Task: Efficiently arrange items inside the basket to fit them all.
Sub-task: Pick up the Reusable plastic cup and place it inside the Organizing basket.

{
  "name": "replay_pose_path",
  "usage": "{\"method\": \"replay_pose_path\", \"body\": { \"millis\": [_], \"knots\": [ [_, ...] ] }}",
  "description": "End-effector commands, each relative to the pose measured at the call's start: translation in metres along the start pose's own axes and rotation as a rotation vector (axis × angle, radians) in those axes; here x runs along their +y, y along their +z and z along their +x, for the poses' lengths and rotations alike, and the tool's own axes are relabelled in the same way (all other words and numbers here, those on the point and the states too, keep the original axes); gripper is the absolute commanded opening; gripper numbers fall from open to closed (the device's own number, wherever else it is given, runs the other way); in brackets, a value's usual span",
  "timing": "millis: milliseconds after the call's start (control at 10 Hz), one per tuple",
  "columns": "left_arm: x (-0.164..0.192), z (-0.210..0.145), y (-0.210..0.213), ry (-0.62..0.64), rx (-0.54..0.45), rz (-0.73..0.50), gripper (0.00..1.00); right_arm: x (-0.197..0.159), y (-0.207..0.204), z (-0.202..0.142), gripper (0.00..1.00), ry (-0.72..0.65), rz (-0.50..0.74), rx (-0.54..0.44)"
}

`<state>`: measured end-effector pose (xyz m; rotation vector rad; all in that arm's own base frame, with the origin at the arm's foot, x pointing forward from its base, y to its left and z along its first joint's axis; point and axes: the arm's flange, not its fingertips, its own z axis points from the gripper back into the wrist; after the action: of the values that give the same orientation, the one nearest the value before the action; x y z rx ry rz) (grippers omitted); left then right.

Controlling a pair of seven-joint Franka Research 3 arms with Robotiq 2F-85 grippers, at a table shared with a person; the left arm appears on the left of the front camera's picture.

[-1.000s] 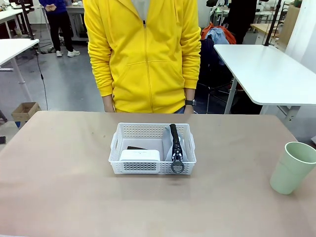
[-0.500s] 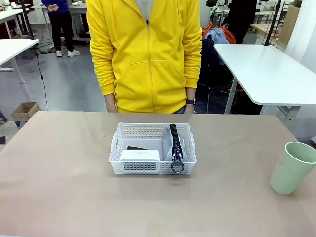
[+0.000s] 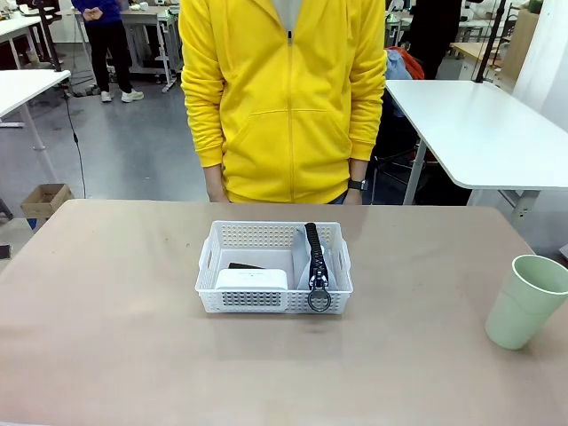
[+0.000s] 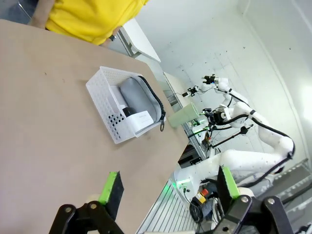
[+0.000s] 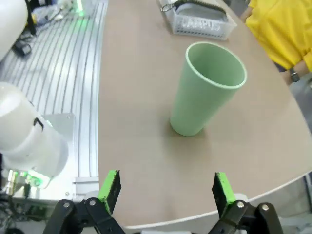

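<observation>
Basket (image 3: 262, 234) sits at the middle of the table (image 3: 115, 311), its long axis running left to right, with bare tabletop on every side and the widest stretch to its left. The pouch (image 3: 315, 257) stands on edge in the right part, lengthwise near to far, zipper up, ring pull hanging over the near rim. A white box (image 3: 251, 279) lies against the near wall on the left, and a stapler (image 3: 244, 265) is mostly hidden behind it; some bare floor shows beyond. The cup (image 3: 524, 302) stands upright by the table's right edge, well apart. Left gripper (image 4: 168, 185) and right gripper (image 5: 165, 187) both have fingers spread, holding nothing.
</observation>
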<state>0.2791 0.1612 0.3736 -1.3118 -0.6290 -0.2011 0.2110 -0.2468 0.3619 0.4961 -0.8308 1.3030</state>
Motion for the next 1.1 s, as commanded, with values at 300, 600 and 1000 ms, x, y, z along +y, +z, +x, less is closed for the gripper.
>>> {"method": "replay_pose_path", "body": {
  "millis": [300,600,1000],
  "knots": [
    [-0.004,-0.002,0.000,0.001,0.001,-0.011,1.00,0.020,-0.100,-0.026,1.00,-0.144,-0.104,-0.203],
    [-0.004,-0.002,0.000,0.001,0.001,-0.011,1.00,0.007,-0.132,-0.035,1.00,-0.190,-0.117,-0.305],
    [-0.004,-0.002,0.000,0.001,0.001,-0.011,1.00,0.001,-0.163,-0.031,1.00,-0.201,-0.073,-0.320]
  ]
}}
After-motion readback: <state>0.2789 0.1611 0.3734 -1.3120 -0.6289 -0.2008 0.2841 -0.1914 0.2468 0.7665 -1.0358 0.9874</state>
